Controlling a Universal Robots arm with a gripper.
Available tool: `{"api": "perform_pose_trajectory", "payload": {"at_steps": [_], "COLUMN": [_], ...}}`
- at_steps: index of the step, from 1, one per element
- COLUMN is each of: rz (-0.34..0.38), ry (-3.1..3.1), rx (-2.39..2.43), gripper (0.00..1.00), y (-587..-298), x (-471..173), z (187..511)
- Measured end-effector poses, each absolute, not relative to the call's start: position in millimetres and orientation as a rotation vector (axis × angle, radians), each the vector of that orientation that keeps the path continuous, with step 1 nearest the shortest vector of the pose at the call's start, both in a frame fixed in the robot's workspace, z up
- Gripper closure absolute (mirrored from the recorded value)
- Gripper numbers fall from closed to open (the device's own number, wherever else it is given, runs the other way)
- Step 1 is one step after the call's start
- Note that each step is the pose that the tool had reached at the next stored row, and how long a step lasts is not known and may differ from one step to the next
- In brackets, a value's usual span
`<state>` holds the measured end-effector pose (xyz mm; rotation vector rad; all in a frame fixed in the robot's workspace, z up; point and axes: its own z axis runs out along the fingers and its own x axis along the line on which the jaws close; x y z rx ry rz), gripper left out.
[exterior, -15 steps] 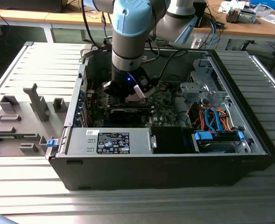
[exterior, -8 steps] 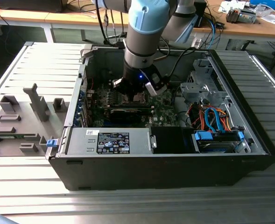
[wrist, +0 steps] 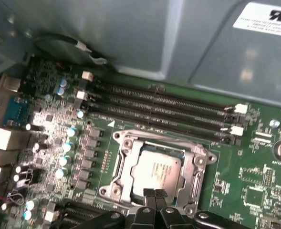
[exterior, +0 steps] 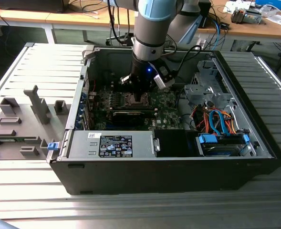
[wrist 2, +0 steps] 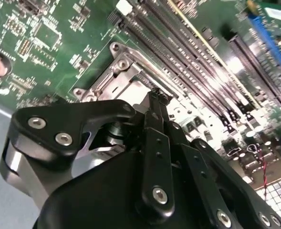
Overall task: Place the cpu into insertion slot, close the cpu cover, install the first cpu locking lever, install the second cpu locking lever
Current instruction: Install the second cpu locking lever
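with the small silver-topped square cpu [wrist: 155, 172] seated under the thin silver cover frame [wrist: 126, 164], my black gripper [wrist: 155, 194], fingertips clenched together and empty, addresses a locking lever; pressing it home seems due.

Open computer case [exterior: 254, 157] on slatted table [exterior: 30, 205].

Silver-grey cpu [wrist: 158, 172] in silver cpu cover [wrist: 123, 164], green motherboard [wrist: 247, 176].

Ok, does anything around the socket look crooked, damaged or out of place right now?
Nothing stands out. The silver-topped square cpu sits flat and square in the metal-rimmed insertion slot, under the silver frame cpu cover. The black gripper is at the socket's edge. The long memory slots look undamaged.
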<state>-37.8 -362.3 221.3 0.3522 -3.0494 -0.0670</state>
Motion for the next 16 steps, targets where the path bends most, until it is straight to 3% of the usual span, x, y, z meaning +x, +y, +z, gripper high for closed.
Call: {"api": "perform_pose_trajectory", "payload": {"at_steps": [2,5,16], "rz": [-0.015,0.007,0.007], "ry": [-3.046,-3.045,-3.045], "rx": [0.35,0.349,0.349], "gripper": [0.89,0.89,0.89], "y": [-358,-356,-356], "x": [-38,-38,-38], "z": [222,224,242]}}
